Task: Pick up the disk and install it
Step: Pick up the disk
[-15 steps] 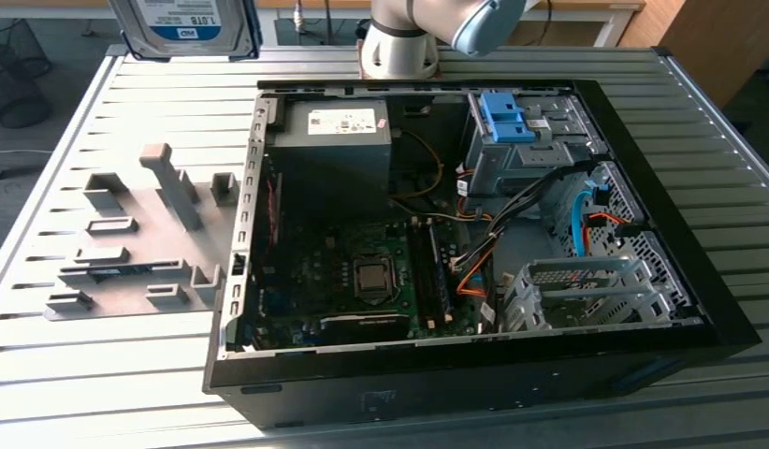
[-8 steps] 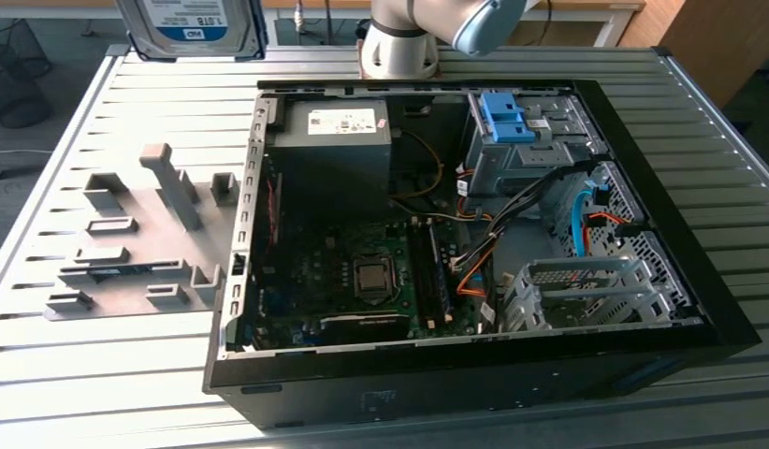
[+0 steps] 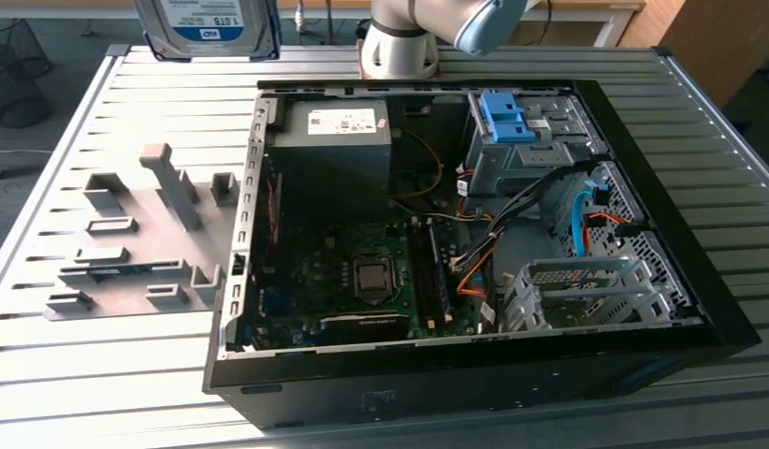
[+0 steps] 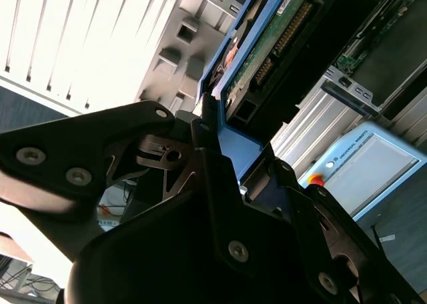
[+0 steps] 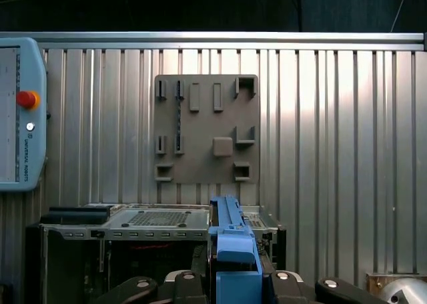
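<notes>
Slatted table [image 3: 110, 374] bears open computer case [image 3: 485, 379]; gripper [image 4: 200, 121] clamps disk [image 3: 208, 28].

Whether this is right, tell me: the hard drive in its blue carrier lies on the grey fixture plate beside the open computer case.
Not right. The gripper holds the hard drive by its blue carrier; it does not lie on the grey fixture plate beside the open computer case. The first wrist view shows the grip.

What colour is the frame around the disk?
Bright blue; the disk shows it best in the first wrist view.
</notes>
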You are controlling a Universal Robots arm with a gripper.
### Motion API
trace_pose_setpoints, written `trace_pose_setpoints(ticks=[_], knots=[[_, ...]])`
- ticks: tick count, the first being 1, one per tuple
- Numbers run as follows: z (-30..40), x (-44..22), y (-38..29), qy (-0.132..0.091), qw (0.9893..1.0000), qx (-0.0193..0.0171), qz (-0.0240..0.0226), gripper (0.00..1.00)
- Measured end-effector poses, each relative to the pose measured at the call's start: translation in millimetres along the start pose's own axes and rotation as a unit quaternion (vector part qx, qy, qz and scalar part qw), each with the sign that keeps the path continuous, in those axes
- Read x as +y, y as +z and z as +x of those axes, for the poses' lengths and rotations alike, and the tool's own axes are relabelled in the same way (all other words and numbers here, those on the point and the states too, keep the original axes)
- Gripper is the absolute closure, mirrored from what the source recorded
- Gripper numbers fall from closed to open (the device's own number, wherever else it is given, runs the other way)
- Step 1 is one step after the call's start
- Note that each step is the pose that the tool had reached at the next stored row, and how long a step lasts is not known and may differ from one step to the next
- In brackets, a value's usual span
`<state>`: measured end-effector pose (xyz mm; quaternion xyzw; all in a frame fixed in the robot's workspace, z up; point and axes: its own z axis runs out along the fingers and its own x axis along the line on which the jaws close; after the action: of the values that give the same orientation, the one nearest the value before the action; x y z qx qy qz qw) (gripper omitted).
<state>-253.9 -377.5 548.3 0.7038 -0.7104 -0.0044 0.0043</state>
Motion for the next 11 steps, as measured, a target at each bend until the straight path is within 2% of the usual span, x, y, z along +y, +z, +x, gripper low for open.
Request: trace_pose_setpoints(ticks=[11], knots=[[-0.2,-16.6,-0.2,0.0,1.0,0.0,0.0,0.63]])
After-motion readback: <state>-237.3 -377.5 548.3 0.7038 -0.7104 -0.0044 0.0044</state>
